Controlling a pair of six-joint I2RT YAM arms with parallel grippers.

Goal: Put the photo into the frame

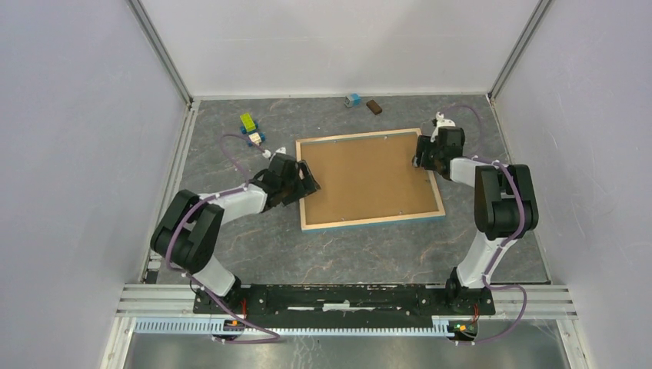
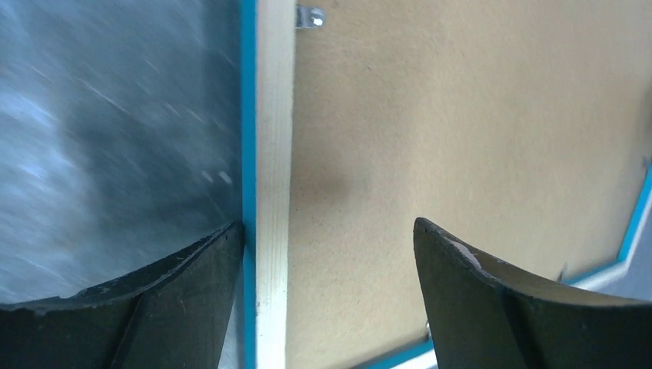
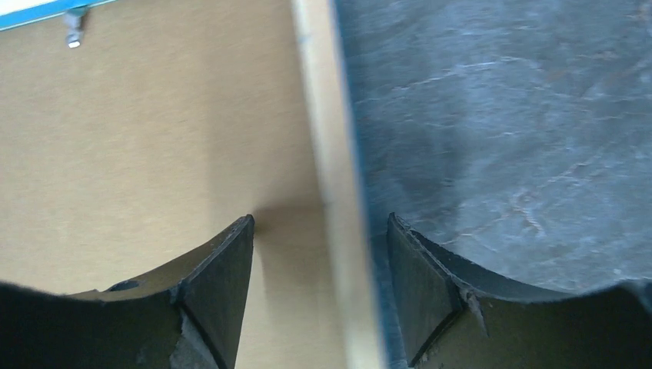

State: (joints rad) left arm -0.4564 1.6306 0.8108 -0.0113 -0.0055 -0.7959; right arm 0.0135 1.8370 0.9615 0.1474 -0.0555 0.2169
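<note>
The frame (image 1: 373, 221) lies back side up on the grey table, with its light wood rim showing and a blue outer edge. The brown backing board (image 1: 369, 178) sits inside it. The photo is hidden. My left gripper (image 1: 307, 183) is open at the frame's left rail (image 2: 273, 154). It straddles the rail (image 2: 329, 227), one finger outside against the blue edge and the other over the board (image 2: 461, 138). My right gripper (image 1: 421, 160) is open astride the right rail (image 3: 327, 115), with its midpoint (image 3: 320, 219) near the rail's inner side.
A green-yellow block (image 1: 247, 121) and a small blue-yellow toy (image 1: 254, 138) lie at the back left of the frame. A blue block (image 1: 353, 100) and a brown block (image 1: 374, 106) lie by the back wall. Metal tabs (image 2: 310, 15) (image 3: 74, 34) sit on the frame's back.
</note>
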